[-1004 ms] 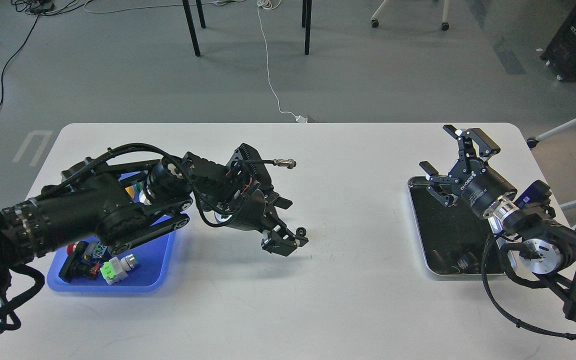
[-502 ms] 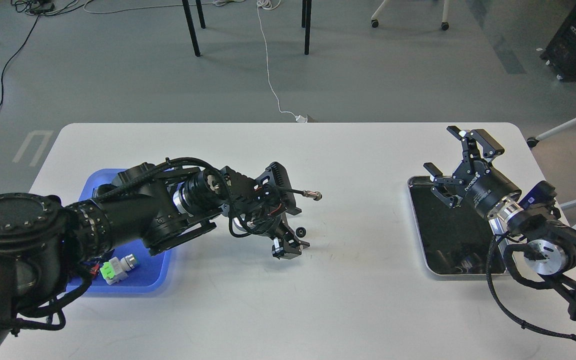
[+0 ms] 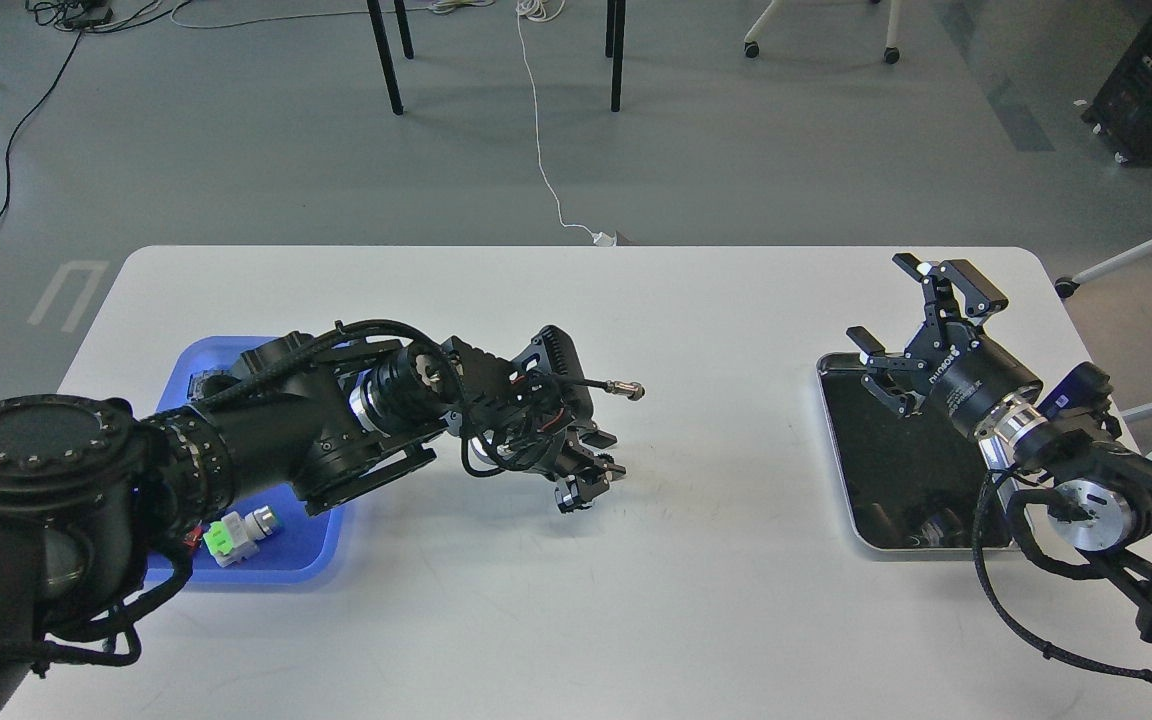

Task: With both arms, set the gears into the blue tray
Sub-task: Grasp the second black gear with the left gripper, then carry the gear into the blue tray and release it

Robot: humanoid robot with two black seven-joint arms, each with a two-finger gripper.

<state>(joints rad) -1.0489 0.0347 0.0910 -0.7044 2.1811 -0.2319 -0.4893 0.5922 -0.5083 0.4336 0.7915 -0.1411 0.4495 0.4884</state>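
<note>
A small black gear [image 3: 607, 467] lies on the white table, a little left of centre. My left gripper [image 3: 591, 470] is low over it, fingers drawn in against the gear, which pokes out at the right side. Behind the left arm lies the blue tray [image 3: 301, 555], largely covered by the arm; a green-and-white button switch [image 3: 236, 530] shows in its near part. Over the far-left corner of the silver tray [image 3: 839, 470], my right gripper [image 3: 914, 325] hangs open and empty, pointing up and away.
The silver tray has a black floor with dark parts, hard to make out, near its front edge [image 3: 936, 520]. A cable connector [image 3: 626, 390] sticks out from my left wrist. Chair and table legs stand on the floor beyond the table.
My left arm swung forward and lowered its gripper onto the gear, then its fingers drew in around it. The gear has stayed in place. The right gripper barely moved.
</note>
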